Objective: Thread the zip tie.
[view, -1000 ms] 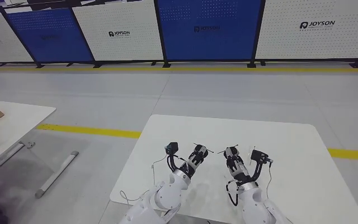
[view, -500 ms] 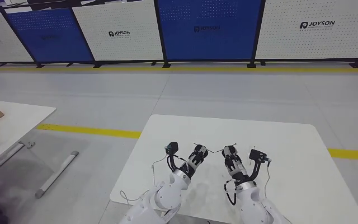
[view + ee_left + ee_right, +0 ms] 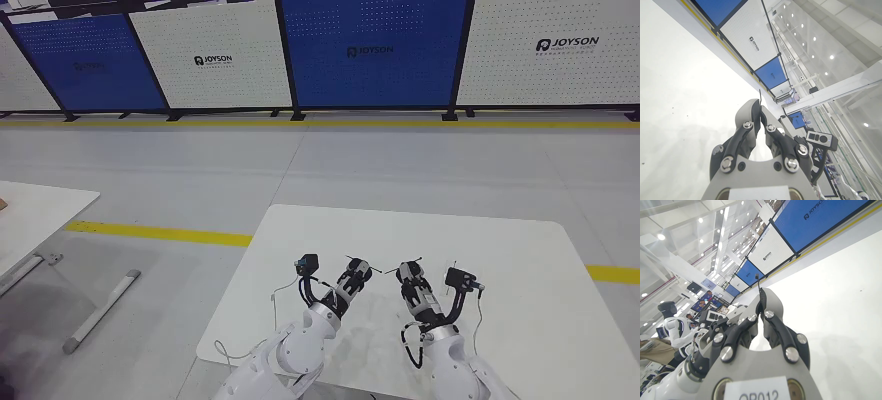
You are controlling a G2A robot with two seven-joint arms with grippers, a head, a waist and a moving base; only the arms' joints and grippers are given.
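Left gripper [image 3: 760,107] clamps zip tie [image 3: 760,95]; most of it hidden

bright ceiling lights [image 3: 700,219] wash out the white table [image 3: 677,75].

Bare table [image 3: 500,250] top stretches from the two grippers to the table's far edge and both side edges. Over the middle of the table the left gripper [image 3: 359,267] and right gripper [image 3: 406,269] stand close together with a narrow gap between them. Each pinches a black zip tie [image 3: 760,95] end that juts past its tips.
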